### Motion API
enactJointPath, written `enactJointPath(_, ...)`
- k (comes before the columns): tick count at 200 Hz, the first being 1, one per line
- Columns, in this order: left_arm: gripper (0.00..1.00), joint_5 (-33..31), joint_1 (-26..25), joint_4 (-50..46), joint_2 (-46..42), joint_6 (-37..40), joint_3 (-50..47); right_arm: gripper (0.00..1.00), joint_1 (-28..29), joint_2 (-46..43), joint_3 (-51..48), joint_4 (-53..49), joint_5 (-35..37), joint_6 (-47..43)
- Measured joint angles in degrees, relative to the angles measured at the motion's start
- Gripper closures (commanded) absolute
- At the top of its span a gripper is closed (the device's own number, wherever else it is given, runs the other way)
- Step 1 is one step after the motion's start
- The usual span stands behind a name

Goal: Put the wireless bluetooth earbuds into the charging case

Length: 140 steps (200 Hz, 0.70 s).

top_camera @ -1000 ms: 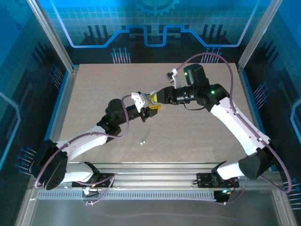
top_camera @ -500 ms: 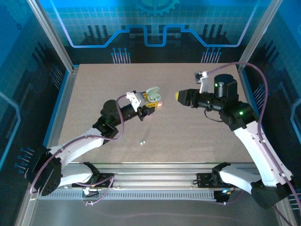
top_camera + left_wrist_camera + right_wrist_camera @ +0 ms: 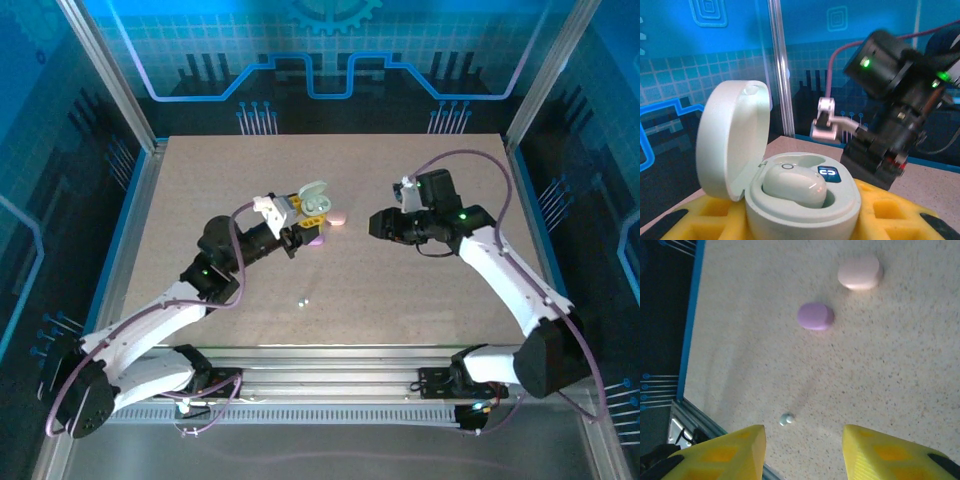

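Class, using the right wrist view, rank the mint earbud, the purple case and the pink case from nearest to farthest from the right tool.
1. Mint earbud: just ahead of the right tool, slightly to the left.
2. Purple case: farther out, mid-view.
3. Pink case: farthest, upper right.

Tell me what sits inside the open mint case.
One pale mint earbud lies in the case, a blue logo patch behind it. The earbud covers its socket beneath.
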Motion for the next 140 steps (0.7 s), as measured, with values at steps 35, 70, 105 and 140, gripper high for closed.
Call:
enactJointPath(35,0.64,-1.4,0.0,-2.7,-3.0,1.1,0.4,0.55,1.8,6.0,-0.8,0.5,-1.2,0.0)
enactJointPath(70,0.64,-2.4,0.0,-4.4,-4.8,1.5,0.4,0.56,5.7,11.9,-0.4,0.5,-1.6,-0.7)
enactJointPath(105,0.64,-3.5,0.0,-6.9,-6.1,2.3,1.1,0.56,9.9,17.6,1.7,0.5,-1.5,-1.6)
enactJointPath(140,0.64,-4.6,0.0,-9.1,-7.9,2.8,2.4,0.57,13.7,22.6,4.4,0.6,-1.6,-1.9)
